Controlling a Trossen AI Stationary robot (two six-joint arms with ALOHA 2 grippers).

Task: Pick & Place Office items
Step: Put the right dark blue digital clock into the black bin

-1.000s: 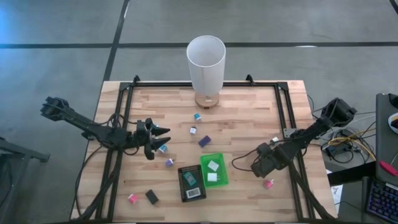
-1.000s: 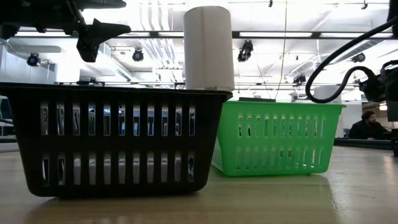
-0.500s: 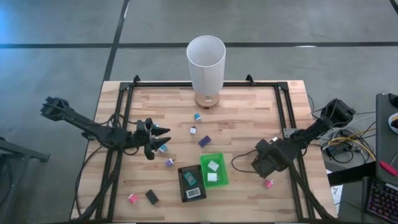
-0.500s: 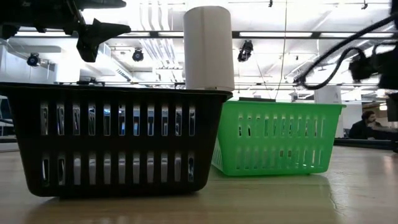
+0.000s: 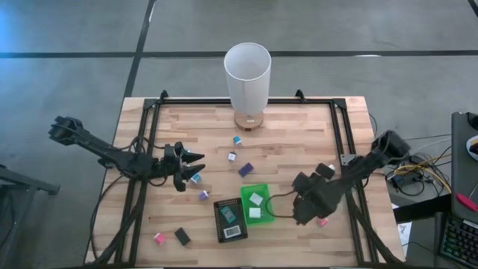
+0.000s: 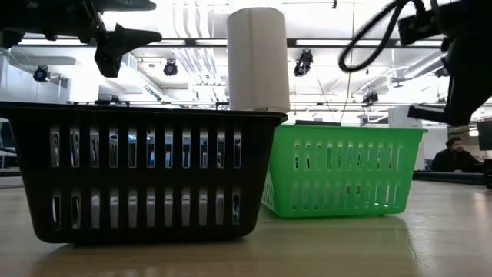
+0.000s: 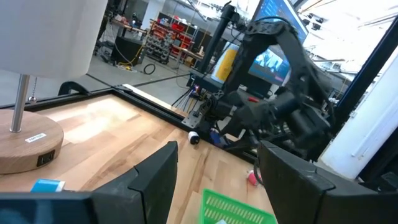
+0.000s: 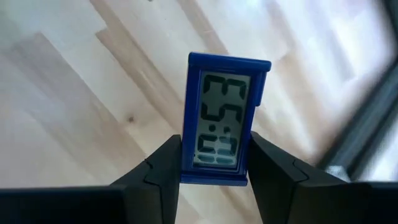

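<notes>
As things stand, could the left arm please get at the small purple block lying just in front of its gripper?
Probably yes: the left gripper hangs open and empty, the purple block lies on bare table close by, and nothing stands between them.

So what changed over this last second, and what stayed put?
The right gripper swung from beside the pink item toward the green tray, gripping a small blue digital clock. In the low view it now shows higher up. The left gripper, open, stayed over the left of the table; the loose items kept their places.
</notes>
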